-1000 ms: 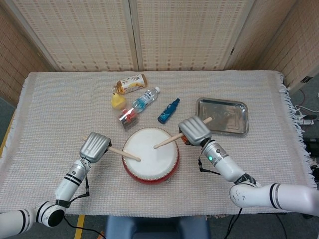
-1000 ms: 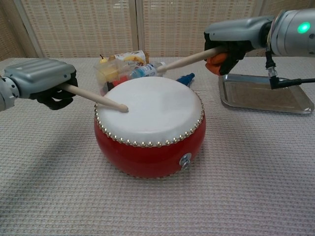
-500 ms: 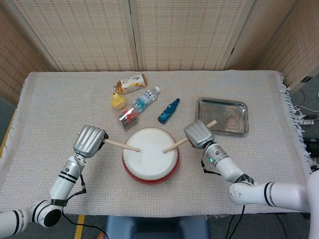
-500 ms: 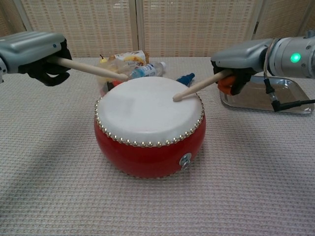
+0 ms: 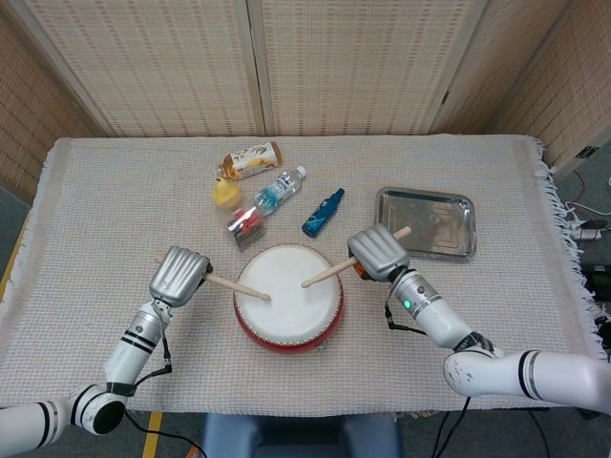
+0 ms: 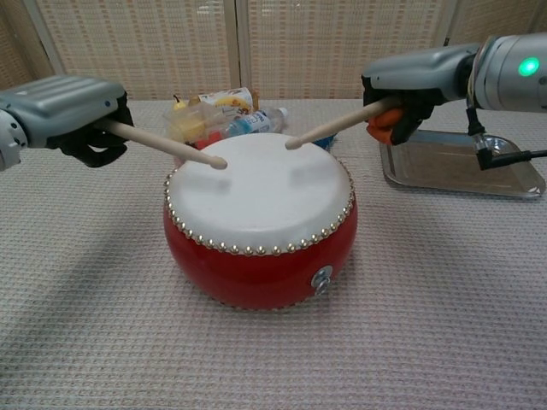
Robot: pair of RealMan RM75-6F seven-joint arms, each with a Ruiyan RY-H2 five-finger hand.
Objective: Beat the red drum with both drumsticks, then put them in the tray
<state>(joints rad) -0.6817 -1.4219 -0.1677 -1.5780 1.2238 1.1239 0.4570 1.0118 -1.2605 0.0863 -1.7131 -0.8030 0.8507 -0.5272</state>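
The red drum [image 5: 287, 329] [image 6: 256, 269] with its white skin stands at the table's front middle. My left hand [image 5: 179, 276] [image 6: 68, 111] grips a wooden drumstick [image 5: 236, 287] [image 6: 167, 147] whose tip hovers just above the skin's left part. My right hand [image 5: 378, 254] [image 6: 419, 81] grips the other drumstick [image 5: 327, 273] [image 6: 329, 129], its tip raised over the skin's right part. The steel tray [image 5: 426, 221] [image 6: 461, 166] lies behind and to the right of the right hand.
Behind the drum lie a blue bottle [image 5: 323, 212], a clear water bottle [image 5: 278, 190], a snack packet [image 5: 250, 159], a yellow fruit [image 5: 225, 193] and a small clear box [image 5: 246, 224]. A woven cloth [image 5: 115, 210] covers the table.
The left stick has come down toward the skin from its raised position. The right stick has lifted off the skin and its tip now hangs above it.
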